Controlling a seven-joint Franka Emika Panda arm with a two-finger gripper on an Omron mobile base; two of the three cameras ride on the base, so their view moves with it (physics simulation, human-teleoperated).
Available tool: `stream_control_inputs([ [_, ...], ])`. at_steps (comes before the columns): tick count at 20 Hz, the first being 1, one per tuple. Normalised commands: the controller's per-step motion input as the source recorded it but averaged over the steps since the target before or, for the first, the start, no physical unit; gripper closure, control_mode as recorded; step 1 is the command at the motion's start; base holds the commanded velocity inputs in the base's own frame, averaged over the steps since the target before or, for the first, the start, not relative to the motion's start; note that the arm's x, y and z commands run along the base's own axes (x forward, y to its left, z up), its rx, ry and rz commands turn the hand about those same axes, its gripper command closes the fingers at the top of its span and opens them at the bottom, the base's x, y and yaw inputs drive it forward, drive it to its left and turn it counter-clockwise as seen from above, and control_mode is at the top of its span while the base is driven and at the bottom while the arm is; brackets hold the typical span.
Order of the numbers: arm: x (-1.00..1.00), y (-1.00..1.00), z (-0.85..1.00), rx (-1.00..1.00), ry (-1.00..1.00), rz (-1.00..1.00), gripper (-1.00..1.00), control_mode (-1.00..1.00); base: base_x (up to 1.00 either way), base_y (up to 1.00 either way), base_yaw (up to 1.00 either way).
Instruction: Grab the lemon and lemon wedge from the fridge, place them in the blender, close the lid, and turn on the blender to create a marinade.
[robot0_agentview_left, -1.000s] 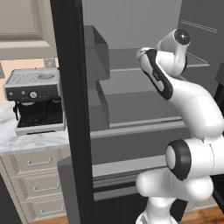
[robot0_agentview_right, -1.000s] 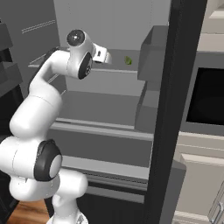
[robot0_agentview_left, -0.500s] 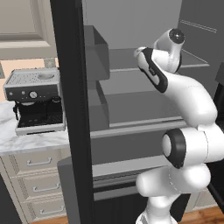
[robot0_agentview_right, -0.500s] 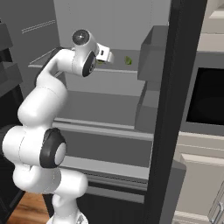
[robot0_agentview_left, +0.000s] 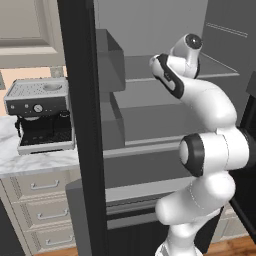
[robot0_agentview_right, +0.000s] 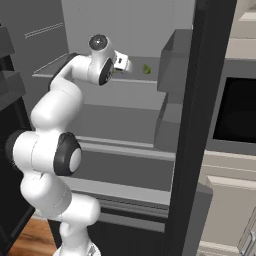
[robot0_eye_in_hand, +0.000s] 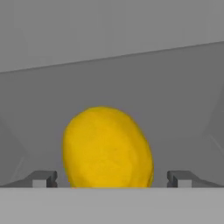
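Observation:
The fridge (robot0_agentview_left: 150, 95) (robot0_agentview_right: 125, 100) stands open and my arm reaches onto its upper shelf. In the hand view the yellow lemon (robot0_eye_in_hand: 107, 146) sits on the grey shelf, close up, between the two dark fingertips (robot0_eye_in_hand: 43, 178). My gripper (robot0_eye_in_hand: 111, 179) (robot0_agentview_right: 125, 63) is open, a finger on either side of the lemon and not touching it. A small yellow-green piece, apparently the lemon wedge (robot0_agentview_right: 146, 69), lies on the same shelf just right of the hand. The blender and its lid are out of view.
Black door edges (robot0_agentview_left: 80, 125) (robot0_agentview_right: 192, 125) flank the opening, with boxy door bins (robot0_agentview_left: 110, 60) (robot0_agentview_right: 175, 55) near the hand. An espresso machine (robot0_agentview_left: 40, 117) stands on the marble counter (robot0_agentview_left: 30, 162) to the left. A dark oven window (robot0_agentview_right: 237, 115) is at the right.
The arm has stretched further into the fridge, carrying the hand deeper over the upper shelf. The jaws have stayed open.

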Motion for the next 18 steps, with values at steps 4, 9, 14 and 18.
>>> stream_control_inputs([
  [4,0.41,-0.05,-0.02,0.00,0.09,0.02,-1.00,-1.00,0.00,0.00,0.00],
  [9,0.37,-0.04,-0.02,0.00,0.07,0.01,-1.00,-1.00,0.00,0.00,0.00],
  [14,0.08,0.00,-0.41,0.00,0.04,0.01,1.00,-1.00,0.00,0.00,0.00],
  [18,0.00,0.00,-0.68,0.00,-0.01,0.00,1.00,-1.00,0.00,0.00,0.00],
])
